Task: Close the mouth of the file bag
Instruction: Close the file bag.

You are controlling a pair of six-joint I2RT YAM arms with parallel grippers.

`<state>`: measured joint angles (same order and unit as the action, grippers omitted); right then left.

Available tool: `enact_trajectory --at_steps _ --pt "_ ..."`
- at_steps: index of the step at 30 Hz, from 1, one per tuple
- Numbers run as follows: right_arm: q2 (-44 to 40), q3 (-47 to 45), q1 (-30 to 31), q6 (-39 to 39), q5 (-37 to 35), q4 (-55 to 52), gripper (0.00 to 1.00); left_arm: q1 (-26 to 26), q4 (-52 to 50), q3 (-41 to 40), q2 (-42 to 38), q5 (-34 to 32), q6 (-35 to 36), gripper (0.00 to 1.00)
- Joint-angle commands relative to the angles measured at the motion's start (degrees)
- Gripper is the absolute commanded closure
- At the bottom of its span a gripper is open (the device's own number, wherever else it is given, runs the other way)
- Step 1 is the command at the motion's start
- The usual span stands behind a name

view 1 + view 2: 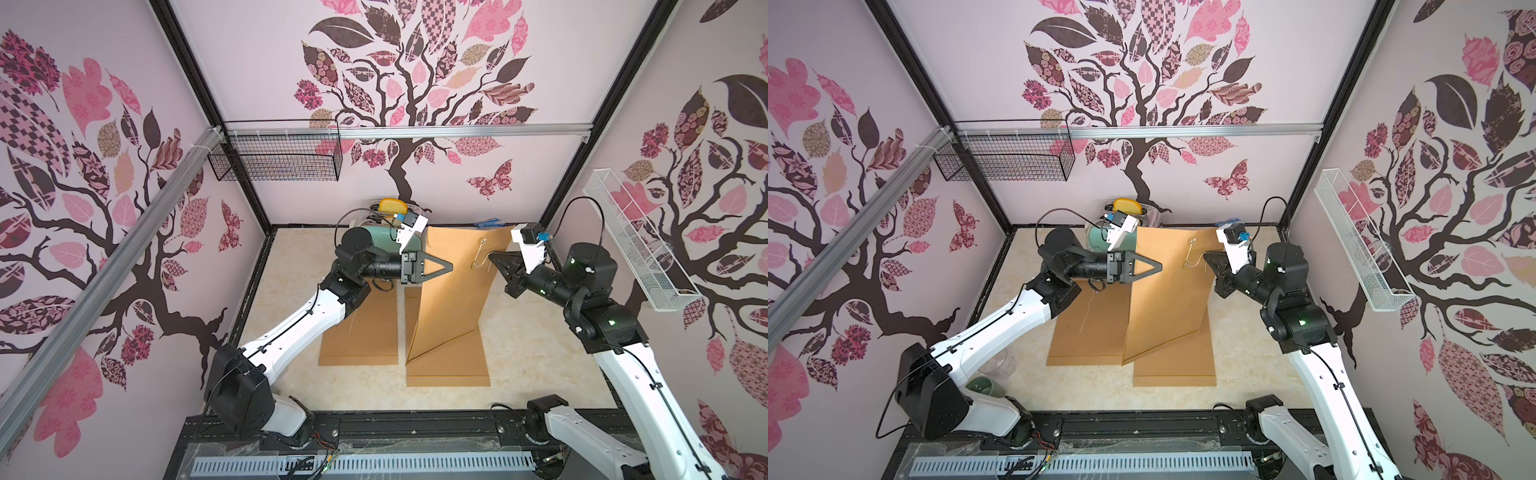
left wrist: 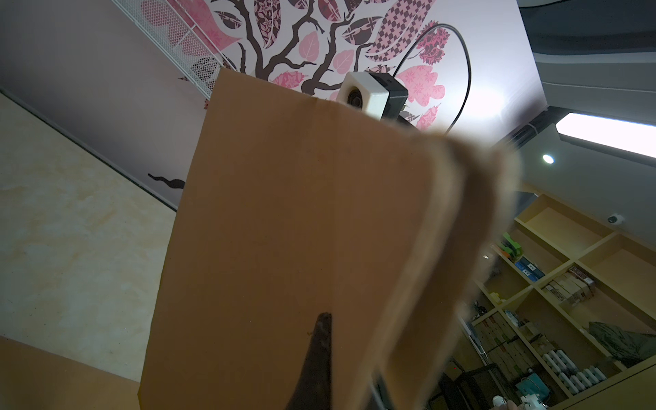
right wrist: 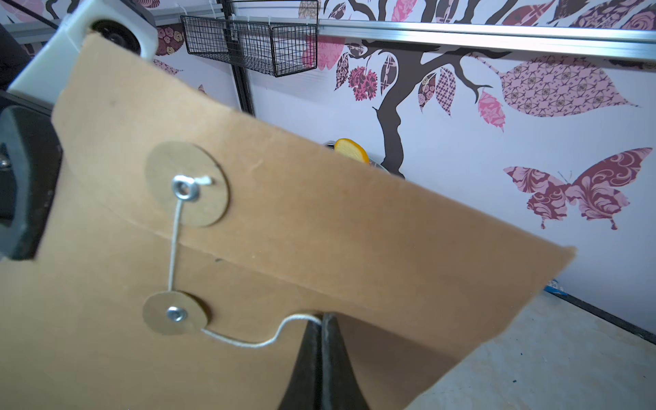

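Two shut pincers at the brown kraft-paper file bag (image 1: 457,291), mouth end raised off the beige marbled tabletop (image 1: 536,365): left pincer (image 1: 451,267) nipping its side edge, right pincer (image 3: 322,321) pinching the white string (image 3: 248,343); best kept taut while looped under the lower round paper disc (image 3: 175,314).

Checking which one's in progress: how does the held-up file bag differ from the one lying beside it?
The held file bag is bent, top raised; the flat file bag lies on the table. The left gripper clamps the held one, the right gripper its string; neither touches the flat one. Both are brown paper.
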<state>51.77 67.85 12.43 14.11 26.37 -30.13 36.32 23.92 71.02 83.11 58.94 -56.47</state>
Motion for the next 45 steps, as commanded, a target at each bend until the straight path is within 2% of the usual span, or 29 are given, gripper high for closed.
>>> enact_trajectory --at_steps 1,8,18,24,30,37,45 --pt "-0.18 3.6 -0.25 -0.92 0.49 -3.37 1.0 0.2 -2.36 0.19 -0.93 -1.18 2.3 1.0" --pt "0.22 4.9 -0.3 -3.02 1.46 -3.14 1.0 0.01 -6.82 0.43 -0.67 -5.67 2.0 1.0" --pt "5.83 10.4 -0.29 -1.41 -0.9 -5.21 1.0 0.05 -4.14 -0.73 -0.41 -3.31 0.72 1.0" --pt "8.65 14.44 -0.3 -1.25 0.1 -6.69 1.0 0.03 -1.19 -0.99 0.64 -2.28 -1.51 1.0" --pt "8.5 15.7 -0.12 -4.44 4.59 -6.48 1.0 0.11 -3.06 -0.37 2.14 -2.54 -0.75 1.0" --pt "8.93 17.25 2.57 -7.31 5.93 -9.12 1.0 0.15 -2.65 0.63 3.54 -2.87 -1.4 1.0" --pt "9.55 16.83 7.49 -8.64 4.3 -9.26 1.0 0.15 -2.36 1.88 4.38 -2.82 -2.15 1.0"
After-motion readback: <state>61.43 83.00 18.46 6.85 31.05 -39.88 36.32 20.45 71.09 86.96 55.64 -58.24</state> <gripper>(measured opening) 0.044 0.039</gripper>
